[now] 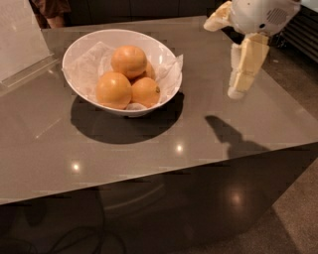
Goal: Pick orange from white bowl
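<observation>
The white bowl [84, 47] stands on the table at the back left, lined with crumpled white paper. The orange [128, 60], plain and smooth, lies on top of the pile in it. A second plain orange [114, 90] sits front left, and a smaller orange with a dark stem dot [145, 92] front right. My gripper [222, 59] hangs above the table to the right of the bowl, about a bowl's width away. It is open and empty, with one cream finger [217, 17] pointing left and the other [247, 64] pointing down.
The grey glossy table [164, 149] has its front edge near and its right edge under the arm. A clear plastic sign stand [22, 42] is at the back left. A person's arm [49, 10] shows behind the table. Dark floor with cables lies below.
</observation>
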`<state>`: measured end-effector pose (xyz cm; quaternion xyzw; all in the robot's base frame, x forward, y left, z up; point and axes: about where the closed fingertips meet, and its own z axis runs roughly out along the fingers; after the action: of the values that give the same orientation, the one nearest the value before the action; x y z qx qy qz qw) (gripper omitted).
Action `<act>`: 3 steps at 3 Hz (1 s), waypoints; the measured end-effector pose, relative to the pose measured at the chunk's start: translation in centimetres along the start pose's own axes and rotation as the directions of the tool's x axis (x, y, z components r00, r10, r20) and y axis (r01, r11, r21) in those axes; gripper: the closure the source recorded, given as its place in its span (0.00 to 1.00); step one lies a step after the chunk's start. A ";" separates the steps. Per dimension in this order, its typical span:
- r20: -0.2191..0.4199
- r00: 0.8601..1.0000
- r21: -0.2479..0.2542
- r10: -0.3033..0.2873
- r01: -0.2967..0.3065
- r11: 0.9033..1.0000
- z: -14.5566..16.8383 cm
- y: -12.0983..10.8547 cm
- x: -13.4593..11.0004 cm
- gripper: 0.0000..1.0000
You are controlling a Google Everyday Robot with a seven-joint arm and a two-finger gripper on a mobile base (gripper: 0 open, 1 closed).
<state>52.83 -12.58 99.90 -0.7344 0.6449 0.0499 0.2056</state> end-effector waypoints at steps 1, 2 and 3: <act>0.069 0.994 -0.033 -0.084 0.087 0.996 2.1 -3.1 -3.1 0.00; 0.125 0.984 -0.051 -0.129 0.137 0.989 3.9 -5.5 -5.3 0.00; 0.187 0.966 -0.095 -0.176 0.196 0.976 7.8 -7.5 -8.4 0.00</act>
<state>60.20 -1.30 97.38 -0.7949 0.5482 0.1317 0.2242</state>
